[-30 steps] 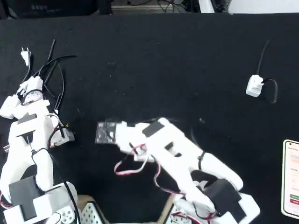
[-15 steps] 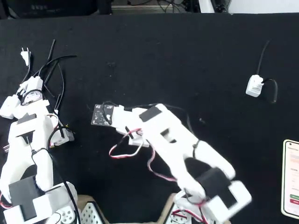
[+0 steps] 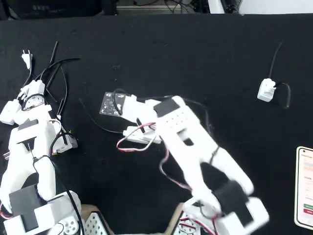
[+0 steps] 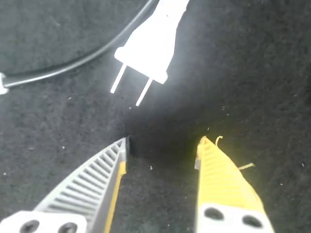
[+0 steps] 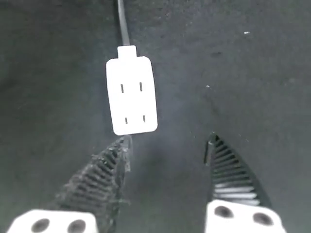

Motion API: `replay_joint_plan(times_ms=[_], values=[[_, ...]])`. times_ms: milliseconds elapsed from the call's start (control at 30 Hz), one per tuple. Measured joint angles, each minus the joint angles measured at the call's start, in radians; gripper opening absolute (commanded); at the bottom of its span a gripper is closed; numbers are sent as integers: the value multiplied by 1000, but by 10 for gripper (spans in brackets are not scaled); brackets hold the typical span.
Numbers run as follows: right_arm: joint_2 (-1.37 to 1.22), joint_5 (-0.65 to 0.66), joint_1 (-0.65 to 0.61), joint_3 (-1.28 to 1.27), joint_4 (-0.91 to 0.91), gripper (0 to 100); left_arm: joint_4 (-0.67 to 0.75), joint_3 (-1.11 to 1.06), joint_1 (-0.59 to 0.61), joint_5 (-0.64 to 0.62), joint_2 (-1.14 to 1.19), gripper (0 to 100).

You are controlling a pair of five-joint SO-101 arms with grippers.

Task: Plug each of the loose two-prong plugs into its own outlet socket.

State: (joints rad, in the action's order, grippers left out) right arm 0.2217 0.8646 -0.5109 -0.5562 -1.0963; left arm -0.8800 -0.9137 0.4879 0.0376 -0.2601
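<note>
A white two-prong plug [image 4: 148, 51] is seen lying flat on the black table [image 4: 252, 73], its two bare prongs pointed towards the left gripper [image 4: 163, 143], whose grey and yellow fingers are spread wide with nothing held between them; the prong tips are kept near that gap but apart from both fingers, and a black cable [image 4: 63, 68] is laid just beside the plug. A white outlet socket [image 5: 131, 94] is laid face up with two pairs of slots shown, a black cord [image 5: 123, 22] leaving its far end; the right gripper [image 5: 167, 141] is likewise spread, one dark fingertip set right at the socket's near corner, though contact cannot be judged. In the high view a second plug [image 3: 26, 58] is found at the table's ten o'clock, prongs aimed at twelve, beside a tangle of black wires [image 3: 56, 73]. The left arm [image 3: 29, 142] is placed along the eight o'clock edge, and the right arm [image 3: 190, 147] is stretched from six o'clock towards ten, ending to the left of the table's centre. A second socket block [image 3: 266, 90] on its own cord is set well apart at two o'clock, and a phone [image 3: 304, 186] is cut by the four o'clock edge
</note>
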Motion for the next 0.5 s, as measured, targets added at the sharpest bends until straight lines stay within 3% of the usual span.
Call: replay_joint_plan(times_ms=[133,267,500], values=[[160,-68,0,-91,-21,219,0,0,0,0,0,227],[296,-241,-2,-210,-3,218,-5,5,0,0,0,229],[351,-554,-2,-494,299,218,-31,44,25,25,2,230]])
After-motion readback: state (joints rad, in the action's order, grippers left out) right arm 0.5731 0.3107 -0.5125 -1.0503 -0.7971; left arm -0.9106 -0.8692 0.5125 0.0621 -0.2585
